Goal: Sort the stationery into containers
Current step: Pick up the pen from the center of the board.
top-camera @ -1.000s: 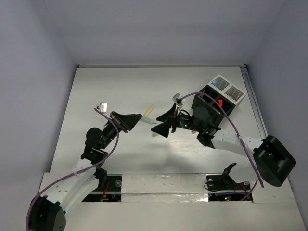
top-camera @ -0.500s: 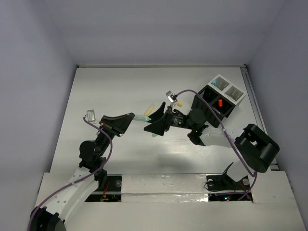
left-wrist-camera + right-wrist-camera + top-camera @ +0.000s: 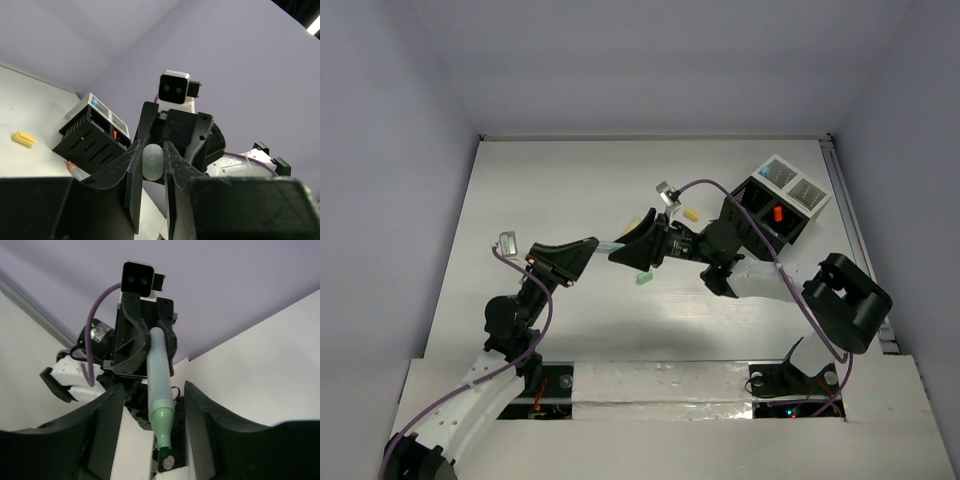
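Reaching further left with the right gripper [image 3: 628,245] than half a second ago, closing most of the gap to the left gripper [image 3: 586,252] while keeping that one roughly in place. Seen from above: gripping a mint green pen [image 3: 610,245] in the left fingers above the white table [image 3: 550,180], holding it pointed at the right gripper and bringing its free end right up to those fingers; leaving a mint green block [image 3: 644,278] lying on the table just nearer the bases than the meeting point, and a yellow block [image 3: 692,213] lying between the right arm and the black box [image 3: 745,225]; showing an orange item [image 3: 777,213] inside one compartment of that box, with the white tray [image 3: 792,180] joined to its far side. Looking through the left wrist camera: clamping the left gripper [image 3: 153,149] tight on the pen [image 3: 152,162], seen end-on; facing the right gripper [image 3: 175,131] straight ahead; catching the yellow block [image 3: 24,139] on the table at left, near the black box [image 3: 90,142] and white tray [image 3: 97,104]. Looking through the right wrist camera: spreading the right gripper [image 3: 154,390] wide, taking the pen [image 3: 161,412] tip-first into the gap with space showing on both sides, and seeing the left gripper [image 3: 151,337] pinching the pen's far end.
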Action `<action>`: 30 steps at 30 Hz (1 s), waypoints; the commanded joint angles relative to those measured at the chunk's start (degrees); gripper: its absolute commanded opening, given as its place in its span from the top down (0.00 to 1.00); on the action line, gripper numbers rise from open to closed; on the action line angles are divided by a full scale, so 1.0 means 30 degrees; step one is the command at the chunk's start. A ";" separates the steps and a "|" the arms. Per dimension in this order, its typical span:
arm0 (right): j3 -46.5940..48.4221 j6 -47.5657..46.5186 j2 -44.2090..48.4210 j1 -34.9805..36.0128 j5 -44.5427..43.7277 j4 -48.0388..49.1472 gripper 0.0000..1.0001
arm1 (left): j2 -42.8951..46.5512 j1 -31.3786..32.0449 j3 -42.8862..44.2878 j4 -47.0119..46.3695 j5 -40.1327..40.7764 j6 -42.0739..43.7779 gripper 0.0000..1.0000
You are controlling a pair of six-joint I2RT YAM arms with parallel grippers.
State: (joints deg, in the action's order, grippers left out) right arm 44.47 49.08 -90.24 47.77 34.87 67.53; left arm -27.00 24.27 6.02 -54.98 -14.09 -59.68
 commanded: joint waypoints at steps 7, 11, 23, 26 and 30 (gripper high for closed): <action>0.0559 0.0134 -0.0244 0.0132 -0.0521 0.0957 0.83 | 0.0388 -0.0093 -0.0073 -0.0775 -0.0400 0.0176 1.00; 0.0966 -0.0825 -0.0011 0.0132 0.0474 -0.0616 0.96 | 0.0184 -0.0093 0.0333 0.0480 -0.1395 0.0468 0.97; 0.6211 -1.1163 0.2100 -0.1362 0.6889 -2.3171 1.00 | 0.2056 -0.0093 0.2909 0.9880 -0.4824 0.3130 0.40; 0.6097 -1.2428 0.2334 -0.1362 0.7882 -2.5785 1.00 | 0.2964 -0.0093 0.3731 1.3309 -0.5527 0.4011 0.41; 0.5629 -1.2845 0.2130 -0.1362 1.0109 -2.7375 1.00 | 0.3464 -0.0093 0.4233 1.6536 -0.7194 0.4803 0.40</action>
State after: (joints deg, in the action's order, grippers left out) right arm 61.21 15.57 -84.47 43.51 57.01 -5.30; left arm -17.41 23.90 16.03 -14.79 -30.09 -49.08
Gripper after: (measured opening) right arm 0.253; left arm 0.596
